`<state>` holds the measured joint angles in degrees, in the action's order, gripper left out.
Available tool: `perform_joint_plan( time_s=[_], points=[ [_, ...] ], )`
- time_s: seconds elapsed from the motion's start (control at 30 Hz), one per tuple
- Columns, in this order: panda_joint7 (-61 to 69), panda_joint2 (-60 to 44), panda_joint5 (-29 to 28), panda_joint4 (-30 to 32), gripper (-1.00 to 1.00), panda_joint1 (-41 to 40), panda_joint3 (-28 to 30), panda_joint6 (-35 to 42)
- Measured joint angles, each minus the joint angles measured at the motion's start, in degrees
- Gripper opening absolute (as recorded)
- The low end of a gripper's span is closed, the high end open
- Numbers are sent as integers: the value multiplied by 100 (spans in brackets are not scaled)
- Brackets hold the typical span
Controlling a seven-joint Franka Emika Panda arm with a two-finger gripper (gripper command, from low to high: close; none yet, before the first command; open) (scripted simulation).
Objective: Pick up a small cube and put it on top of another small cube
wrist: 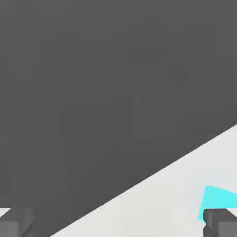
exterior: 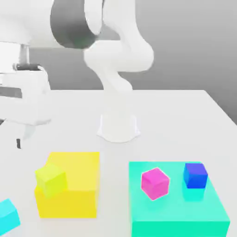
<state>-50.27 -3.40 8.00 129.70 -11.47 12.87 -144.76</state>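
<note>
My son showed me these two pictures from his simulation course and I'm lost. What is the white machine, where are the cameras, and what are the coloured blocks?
The white machine is a simulated robot arm standing on a white table. One picture looks at the scene from outside; the other comes from a camera on the arm's hand. Its end effector is open and holds nothing. On the table lie a big yellow block with a lime cube on it, a flat turquoise block carrying a magenta cube and a blue cube, and a small cyan cube.
</note>
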Motion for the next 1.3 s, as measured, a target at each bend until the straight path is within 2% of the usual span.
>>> perform_joint_plan(
  time_s=[0.27,0.4,0.43,0.67,0.83,1.13,1.3],
  points=[
    [-113,-1670,320,-74,0,-464,245,-439],
    [81,-2503,640,-225,0,-724,8,-990],
    [120,-2666,699,-260,-100,-783,-63,-1115],
    [129,-2686,710,-264,-100,-792,-73,-1129],
    [-62,-1817,253,-202,-100,-594,206,-527],
    [353,-293,-173,397,-100,639,-870,111],
    [558,648,-417,940,-100,2128,-1585,541]
  ],
)
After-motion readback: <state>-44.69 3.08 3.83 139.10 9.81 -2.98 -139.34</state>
